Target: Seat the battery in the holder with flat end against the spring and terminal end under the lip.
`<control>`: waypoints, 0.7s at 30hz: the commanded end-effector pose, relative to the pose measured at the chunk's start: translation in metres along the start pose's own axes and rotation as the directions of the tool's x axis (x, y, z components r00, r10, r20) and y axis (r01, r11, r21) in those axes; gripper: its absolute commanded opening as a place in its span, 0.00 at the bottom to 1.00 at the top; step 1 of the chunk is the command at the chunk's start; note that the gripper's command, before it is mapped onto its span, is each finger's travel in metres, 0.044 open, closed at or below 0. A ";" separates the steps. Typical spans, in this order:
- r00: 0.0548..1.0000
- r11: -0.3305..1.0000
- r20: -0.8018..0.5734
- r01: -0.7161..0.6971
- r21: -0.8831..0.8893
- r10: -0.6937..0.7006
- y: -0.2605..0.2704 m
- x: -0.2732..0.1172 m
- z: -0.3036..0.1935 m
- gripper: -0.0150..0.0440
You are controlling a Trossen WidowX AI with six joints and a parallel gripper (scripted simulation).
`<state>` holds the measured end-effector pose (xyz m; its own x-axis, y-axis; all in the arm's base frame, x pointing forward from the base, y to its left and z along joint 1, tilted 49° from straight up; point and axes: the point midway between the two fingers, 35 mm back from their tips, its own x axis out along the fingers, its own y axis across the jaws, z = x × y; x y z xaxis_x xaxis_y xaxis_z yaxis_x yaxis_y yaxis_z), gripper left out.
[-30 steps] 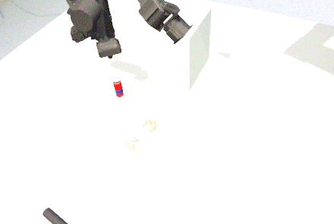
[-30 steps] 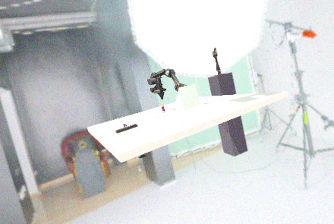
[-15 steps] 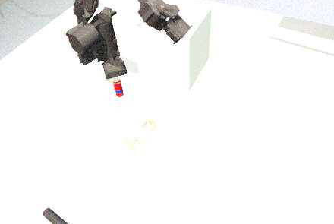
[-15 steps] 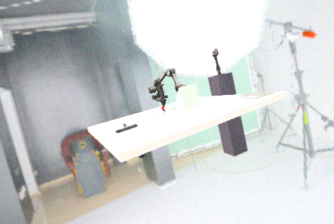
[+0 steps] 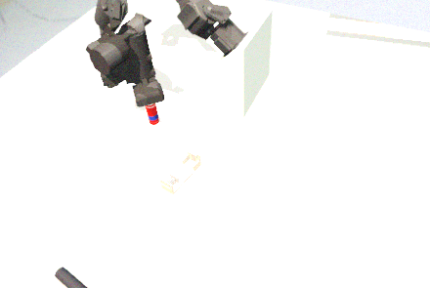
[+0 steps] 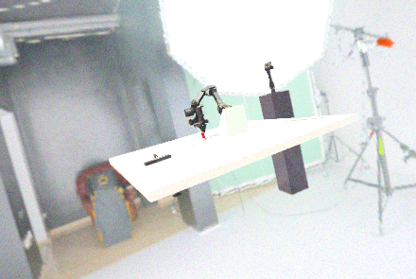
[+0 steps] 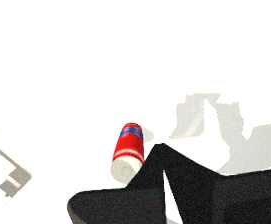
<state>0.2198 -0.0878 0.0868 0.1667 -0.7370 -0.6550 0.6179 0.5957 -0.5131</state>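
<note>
Hanging over the white table (image 5: 313, 171) in the top view, the gripper (image 5: 148, 94) is standing fully closed with nothing between its fingers. The battery (image 5: 153, 114), red with a blue band, is standing upright on the table just at the gripper's 6 o'clock, its upper end partly covered by the fingertips; whether they touch cannot be told. The holder (image 5: 182, 174), pale and washed out, is sitting apart from the battery at its 5 o'clock, holding nothing. A dark rod (image 5: 69, 278) is lying at the table's 7 o'clock edge.

In the exterior view, the arm (image 6: 202, 109) is reaching down to the table, with the battery (image 6: 203, 134) showing as a red speck directly under it.

In the wrist view, the closed fingers are meeting in a point, with the battery (image 7: 128, 151) standing beside that tip at 10 o'clock. Part of the holder (image 7: 8, 176) is showing at the 8 o'clock edge.
</note>
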 end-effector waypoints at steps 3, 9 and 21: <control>1.000 1.000 0.001 0.005 0.002 -0.005 0.010 0.001 0.002 0.25; 1.000 1.000 0.001 0.004 0.003 -0.004 0.019 0.001 0.002 0.25; 1.000 1.000 0.002 0.005 0.003 -0.005 0.039 0.001 0.001 0.25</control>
<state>0.2406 -0.0683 0.0704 0.1682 -0.7372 -0.6544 0.6193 0.5955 -0.5117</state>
